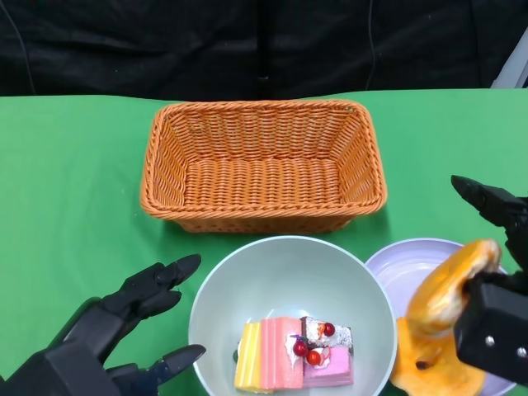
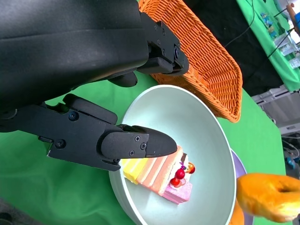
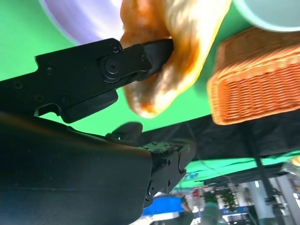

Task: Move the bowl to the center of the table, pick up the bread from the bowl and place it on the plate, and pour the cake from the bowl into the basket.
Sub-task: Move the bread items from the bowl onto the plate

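Your right hand (image 1: 487, 330) is at the bread (image 1: 441, 318), fingers spread apart, only one against its golden ring; the right wrist view shows a black finger (image 3: 157, 49) pressed into the bread's (image 3: 173, 51) side. The bread hangs over the plate (image 1: 412, 264), which sits on the green counter (image 1: 66, 190) at about 4 o'clock from the bowl (image 1: 285, 268), its rim just beside the bowl's.

Your left hand (image 1: 124, 326) holds nothing, fingers spread apart, resting at the bowl's 9 o'clock edge. In the left wrist view one fingertip (image 2: 150, 143) reaches over the bowl's (image 2: 187, 117) rim, right next to the cake (image 2: 157, 173); whether it touches the rim you cannot tell.

The bowl is pale green and sits low in the middle of your head view. The cake (image 1: 293, 355), striped yellow and pink with red berries on top, lies at 6 o'clock inside it.

The basket (image 1: 264, 165), orange wicker, stands at 12 o'clock from the bowl, near it but apart. Black cloth (image 1: 247, 41) hangs beyond the counter's far edge.
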You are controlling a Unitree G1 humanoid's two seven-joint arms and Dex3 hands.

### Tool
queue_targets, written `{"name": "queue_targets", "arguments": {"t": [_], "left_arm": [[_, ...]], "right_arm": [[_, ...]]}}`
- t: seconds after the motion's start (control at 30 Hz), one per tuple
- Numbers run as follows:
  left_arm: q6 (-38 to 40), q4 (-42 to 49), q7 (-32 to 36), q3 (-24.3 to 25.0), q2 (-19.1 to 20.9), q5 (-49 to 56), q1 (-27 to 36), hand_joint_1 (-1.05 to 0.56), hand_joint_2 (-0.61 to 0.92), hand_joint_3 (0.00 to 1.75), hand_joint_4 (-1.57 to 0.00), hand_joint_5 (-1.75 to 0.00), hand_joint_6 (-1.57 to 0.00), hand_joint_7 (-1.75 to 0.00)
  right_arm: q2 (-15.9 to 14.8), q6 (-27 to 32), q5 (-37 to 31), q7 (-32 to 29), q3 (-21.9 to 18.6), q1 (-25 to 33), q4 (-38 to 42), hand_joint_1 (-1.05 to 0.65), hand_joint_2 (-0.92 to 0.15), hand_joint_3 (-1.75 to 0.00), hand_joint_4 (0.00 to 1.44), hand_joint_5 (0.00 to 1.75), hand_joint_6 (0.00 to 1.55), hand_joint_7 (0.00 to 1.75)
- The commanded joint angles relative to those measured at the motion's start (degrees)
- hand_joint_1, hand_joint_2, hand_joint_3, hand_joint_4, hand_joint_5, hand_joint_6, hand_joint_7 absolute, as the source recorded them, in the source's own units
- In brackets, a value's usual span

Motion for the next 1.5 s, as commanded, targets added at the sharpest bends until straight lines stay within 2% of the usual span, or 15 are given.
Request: {"name": "queue_targets", "arguments": {"t": [0.03, 0.17, 0.2, 0.43, 0.6, 0.67, 0.7, 0.73, 0.83, 1.0, 1.1, 1.17, 1.3, 1.37, 1.5], "left_arm": [[0.1, -0.2, 0.0, 0.0, 0.5, 0.4, -0.2, -0.49, 0.92, 0.34, -0.10, -0.58, -0.29, 0.00], [-0.2, -0.2, 0.1, 0.0, 0.4, 0.4, 0.0, -0.48, 0.92, 0.34, -0.10, -0.58, -0.29, 0.00], [-0.3, -0.2, 0.2, 0.1, 0.3, 0.3, 0.0, -0.48, 0.92, 0.34, -0.10, -0.58, -0.29, 0.00], [0.6, -0.8, 0.0, 0.1, 0.5, 0.3, 0.1, -0.50, 0.92, 0.34, -0.09, -0.57, -0.29, 0.00], [0.5, -0.9, 0.1, 0.0, 0.6, 0.6, 0.2, -0.50, 0.92, 0.34, -0.10, -0.57, -0.29, 0.00], [0.7, -1.0, 0.1, 0.0, 0.6, 0.7, 0.2, -0.50, 0.92, 0.34, -0.10, -0.56, -0.29, 0.00], [0.8, -1.1, 0.1, 0.0, 0.5, 0.6, 0.1, -0.49, 0.92, 0.34, -0.10, -0.56, -0.29, 0.00], [1.0, -1.1, 0.1, 0.0, 0.5, 0.6, 0.1, -0.49, 0.92, 0.34, -0.10, -0.56, -0.29, 0.00], [1.2, -1.2, 0.1, 0.0, 0.5, 0.6, 0.1, -0.49, 0.92, 0.33, -0.10, -0.56, -0.29, 0.00], [0.3, -0.7, 0.0, 0.1, 0.5, 0.5, -0.1, -0.48, 0.92, 0.33, -0.11, -0.56, -0.29, 0.00], [0.6, -0.9, 0.1, 0.1, 0.5, 0.5, 0.0, -0.49, 0.92, 0.33, -0.11, -0.56, -0.29, 0.00], [0.6, -1.0, 0.1, 0.1, 0.5, 0.6, 0.0, -0.49, 0.92, 0.33, -0.11, -0.56, -0.29, 0.00], [0.6, -0.9, 0.1, 0.0, 0.4, 0.5, 0.0, -0.49, 0.92, 0.33, -0.11, -0.56, -0.29, 0.00], [0.7, -0.9, 0.1, 0.0, 0.4, 0.6, -0.1, -0.49, 0.92, 0.33, -0.11, -0.55, -0.29, 0.00], [0.6, -1.3, 0.1, -0.1, 0.5, 0.6, 0.2, -0.49, 0.92, 0.33, -0.11, -0.55, -0.29, 0.00]], "right_arm": [[-1.4, 1.5, -0.6, 2.1, 0.3, -1.3, 0.1, -0.57, -0.92, -0.23, 0.31, 0.59, 0.41, 0.10], [-1.3, 0.5, 0.2, 1.5, 0.1, -1.0, 0.2, -0.43, -0.91, -0.05, 0.34, 0.53, 0.40, 0.06], [-1.2, -0.2, 0.6, 1.2, 0.0, -0.7, 0.3, -0.30, -0.83, -0.02, 0.34, 0.52, 0.41, 0.06], [-1.8, 1.1, 1.1, 4.1, 0.0, -0.2, -1.8, -0.54, -0.91, -0.07, 0.39, 0.48, 0.51, 0.07], [-1.6, 1.1, 1.4, 4.1, -0.4, 0.1, -2.8, -0.38, -0.79, -0.01, 0.55, 0.59, 0.57, 0.09], [-1.2, 1.0, 1.3, 2.9, -0.6, 0.1, -2.5, -0.42, -0.78, 0.00, 0.50, 1.00, 0.64, 0.26], [-1.0, 0.6, 1.3, 2.0, -0.6, 0.1, -2.1, -0.44, -0.77, 0.00, 0.47, 1.17, 0.60, 0.48], [-1.0, 0.3, 1.4, 1.3, -0.6, 0.1, -1.8, -0.46, -0.77, 0.00, 0.44, 1.37, 0.48, 0.86], [-1.0, 0.1, 1.3, 0.3, -0.3, -0.1, -1.3, -0.49, -0.77, 0.00, 0.36, 1.68, 0.31, 1.39], [-1.2, -1.5, 2.2, -1.2, -0.3, -0.1, -0.3, -0.52, -0.76, 0.00, 0.38, 1.74, 0.30, 1.57], [-1.4, -1.9, 2.8, -0.8, -0.4, -0.1, -0.3, -0.46, -0.75, 0.00, 0.40, 1.64, 0.35, 1.40], [-1.8, -1.9, 3.3, 0.1, -0.4, 0.0, -0.6, -0.34, -0.74, 0.00, 0.48, 1.19, 0.46, 0.88], [-4.5, -1.2, 4.5, 5.9, 0.1, -0.1, -1.8, -0.13, -0.76, 0.00, 0.49, 0.56, 0.53, 0.21], [-4.4, 1.0, 7.3, 9.6, -0.4, -0.5, -2.6, -0.12, -0.78, -0.01, 0.42, 0.40, 0.50, 0.07], [-3.2, 3.1, 11.6, 10.9, -1.8, -0.4, -3.8, -0.37, -0.83, -0.02, 0.36, 0.30, 0.44, 0.01]]}}
